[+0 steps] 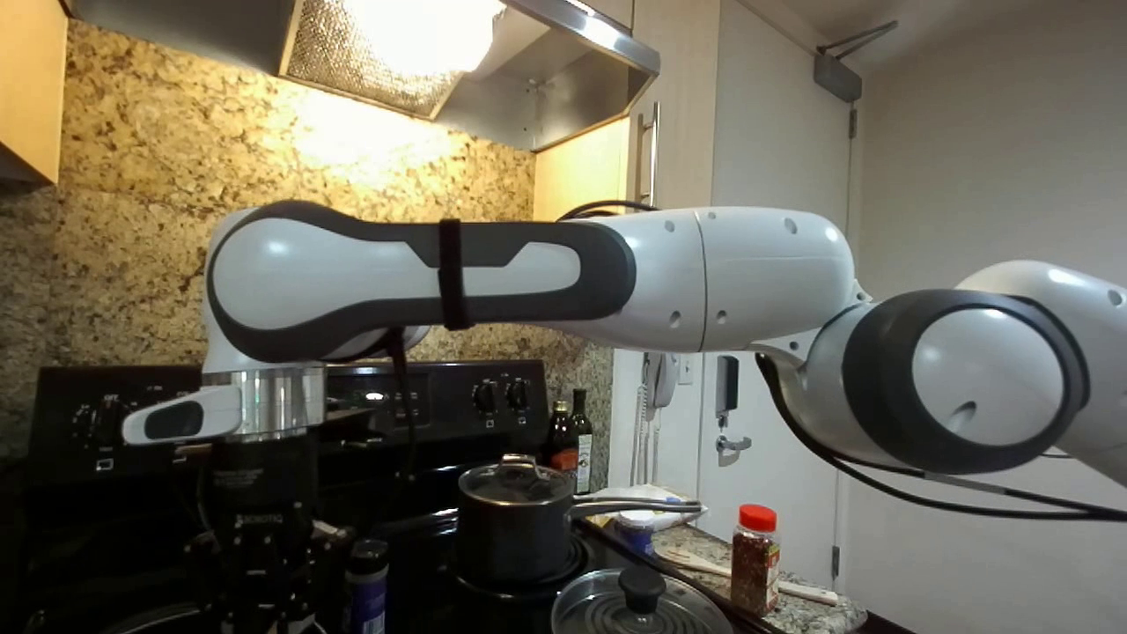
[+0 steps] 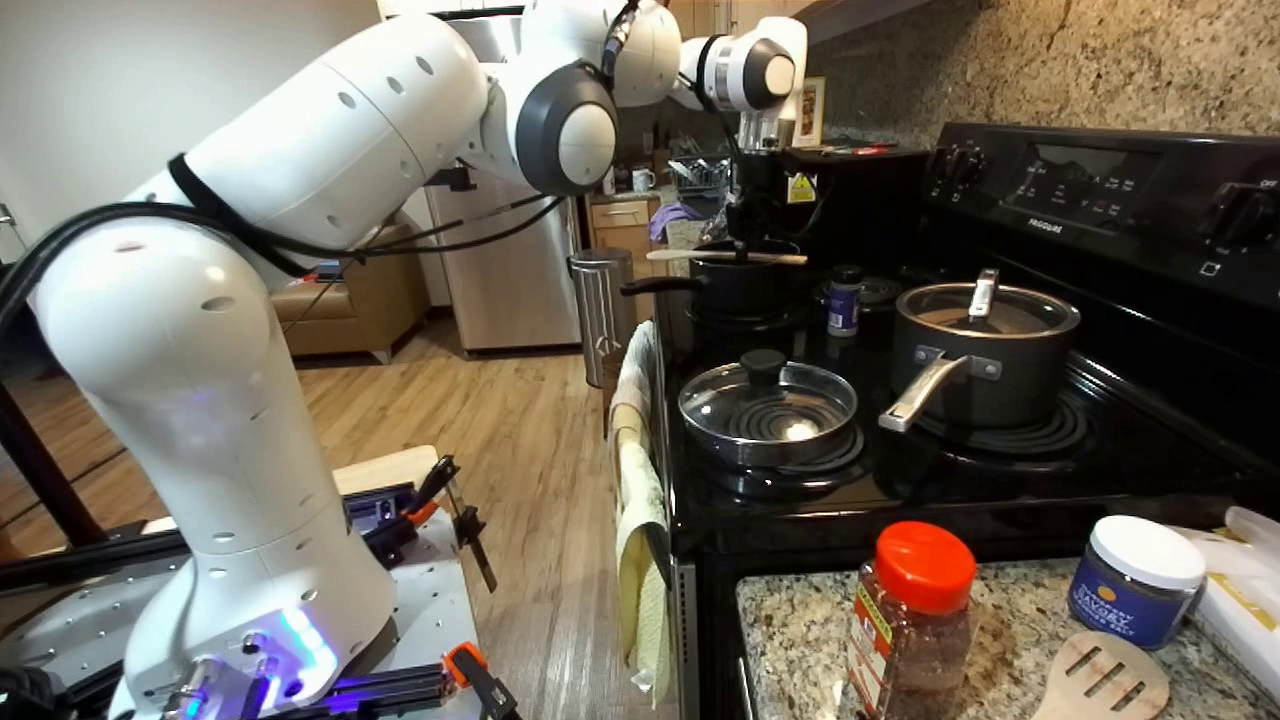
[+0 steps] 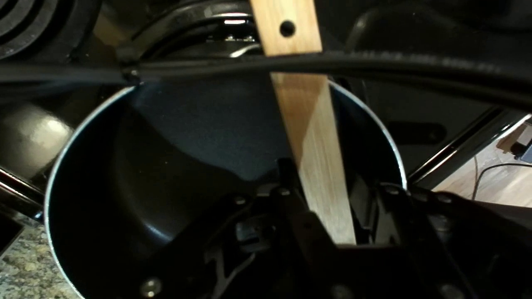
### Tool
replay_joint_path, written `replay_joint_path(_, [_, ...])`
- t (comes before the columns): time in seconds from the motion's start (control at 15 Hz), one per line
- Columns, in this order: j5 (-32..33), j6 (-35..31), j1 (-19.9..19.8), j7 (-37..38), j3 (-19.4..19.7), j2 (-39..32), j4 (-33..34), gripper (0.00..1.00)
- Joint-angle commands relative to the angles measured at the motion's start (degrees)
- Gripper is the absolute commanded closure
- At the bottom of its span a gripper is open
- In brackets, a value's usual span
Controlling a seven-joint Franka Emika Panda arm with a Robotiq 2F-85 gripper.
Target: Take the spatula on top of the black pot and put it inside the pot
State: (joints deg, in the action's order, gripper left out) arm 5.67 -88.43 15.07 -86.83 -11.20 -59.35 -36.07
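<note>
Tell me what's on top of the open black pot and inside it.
The spatula spans the black pot with the gripper over it. Inside, dark pot surface shows in the wrist view; anything beneath the spatula and gripper is hidden.

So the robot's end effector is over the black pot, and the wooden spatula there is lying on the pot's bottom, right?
Not on the bottom: an exterior view shows the wooden spatula spanning the top of the black pot, sticking out past the rim. The end effector is indeed over the pot.
</note>
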Motion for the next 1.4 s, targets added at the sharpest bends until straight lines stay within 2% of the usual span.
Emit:
replay_joint_path(0.0, [-0.4,0.9,0.4,0.4,-0.1,-2.1,3.8,0.89])
replay_joint_path(0.07, [-0.4,1.0,0.5,1.5,0.0,-1.9,3.8,0.91])
replay_joint_path(0.13, [-0.5,1.0,0.6,3.5,0.3,-1.6,3.7,0.86])
replay_joint_path(0.47, [0.3,2.9,1.5,12.7,1.7,-0.1,4.1,0.86])
replay_joint_path(0.8, [0.5,8.4,2.7,23.9,4.1,1.7,4.6,0.86])
replay_joint_path(1.33, [0.4,11.6,2.8,33.8,5.7,4.1,5.7,0.86])
